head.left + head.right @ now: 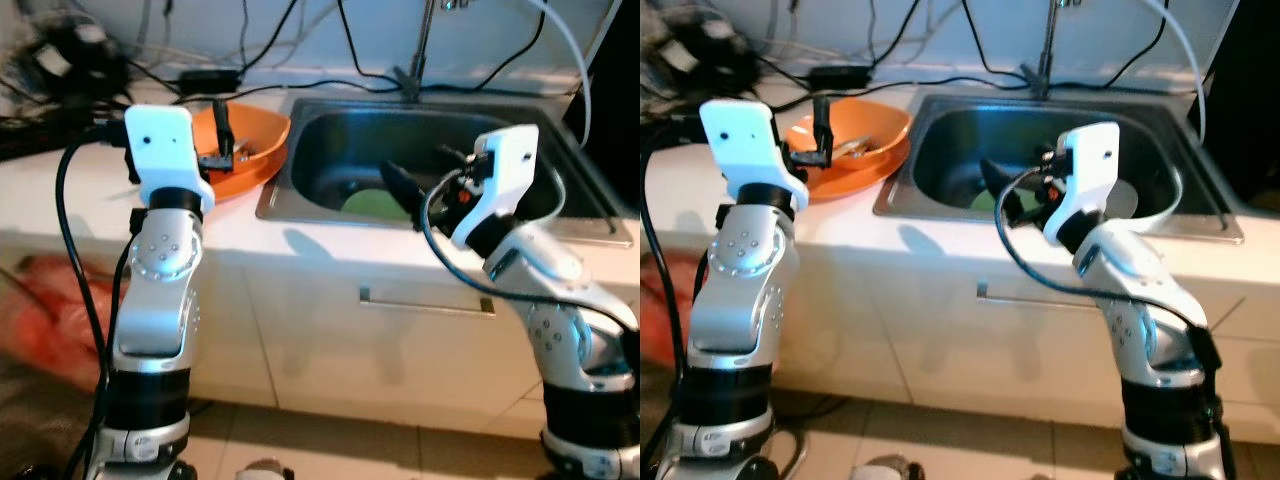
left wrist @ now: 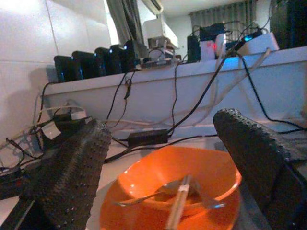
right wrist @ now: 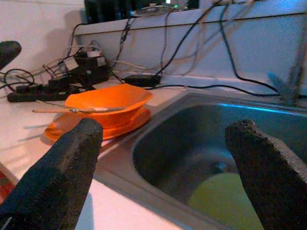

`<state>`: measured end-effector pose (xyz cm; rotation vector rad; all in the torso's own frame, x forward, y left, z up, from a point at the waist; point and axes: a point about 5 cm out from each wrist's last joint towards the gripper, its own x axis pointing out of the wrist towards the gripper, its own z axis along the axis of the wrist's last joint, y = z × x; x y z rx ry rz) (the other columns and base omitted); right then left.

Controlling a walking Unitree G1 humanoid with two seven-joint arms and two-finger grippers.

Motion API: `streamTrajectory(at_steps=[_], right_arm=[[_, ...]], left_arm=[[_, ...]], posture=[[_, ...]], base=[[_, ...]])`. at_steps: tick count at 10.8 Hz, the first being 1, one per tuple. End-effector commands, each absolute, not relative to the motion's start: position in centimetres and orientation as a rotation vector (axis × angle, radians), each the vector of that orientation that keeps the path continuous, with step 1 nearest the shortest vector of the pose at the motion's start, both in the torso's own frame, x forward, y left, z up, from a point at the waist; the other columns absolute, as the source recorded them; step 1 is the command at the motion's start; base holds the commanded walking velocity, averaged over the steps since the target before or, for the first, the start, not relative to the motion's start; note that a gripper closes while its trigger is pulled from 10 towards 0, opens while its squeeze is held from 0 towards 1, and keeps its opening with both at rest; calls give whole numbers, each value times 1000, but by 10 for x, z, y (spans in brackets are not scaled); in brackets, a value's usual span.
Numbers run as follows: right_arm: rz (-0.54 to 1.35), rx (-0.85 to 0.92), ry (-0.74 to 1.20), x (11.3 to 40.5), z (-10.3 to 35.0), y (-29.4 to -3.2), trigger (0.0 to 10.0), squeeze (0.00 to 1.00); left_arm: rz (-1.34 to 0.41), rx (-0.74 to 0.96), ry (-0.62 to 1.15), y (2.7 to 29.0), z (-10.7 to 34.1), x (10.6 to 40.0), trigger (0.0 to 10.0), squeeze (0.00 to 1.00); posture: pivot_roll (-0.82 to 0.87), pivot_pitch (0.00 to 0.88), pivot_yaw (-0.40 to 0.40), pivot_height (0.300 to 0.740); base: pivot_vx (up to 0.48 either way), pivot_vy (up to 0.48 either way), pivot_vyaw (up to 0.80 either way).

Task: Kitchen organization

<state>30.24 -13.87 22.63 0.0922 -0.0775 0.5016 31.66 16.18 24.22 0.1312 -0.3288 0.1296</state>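
Head views: the left gripper (image 1: 222, 135) hovered over the orange bowl (image 1: 255, 135) on the counter; the right gripper (image 1: 400, 190) hung over the sink's front edge above a green plate (image 1: 372, 203).
Left wrist view: fingers (image 2: 72, 172) spread wide; fork (image 2: 144, 198) and chopsticks (image 2: 178, 203) lay inside; best descend centred on them.
Right wrist view: fingers (image 3: 62, 172) parted; the sink wall close, the rim and basin between.

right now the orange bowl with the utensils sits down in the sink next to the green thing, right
Not quite. The orange bowl with the utensils sits on the countertop beside the sink, not in it; the right wrist view shows this. The green thing lies in the sink.
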Motion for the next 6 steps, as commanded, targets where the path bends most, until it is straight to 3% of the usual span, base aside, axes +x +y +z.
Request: streamTrajectory(at_steps=[1,6], right_arm=[[501,91,-70,297,225,-138,10000,0],[465,82,-92,295,227,-143,10000,0]], left_arm=[[114,135,-320,162,242,314,10000,0],[82,146,-346,157,256,324,10000,0]], posture=[[70,99,57,740],[48,127,64,740]], base=[[469,0,0],[462,0,0]])
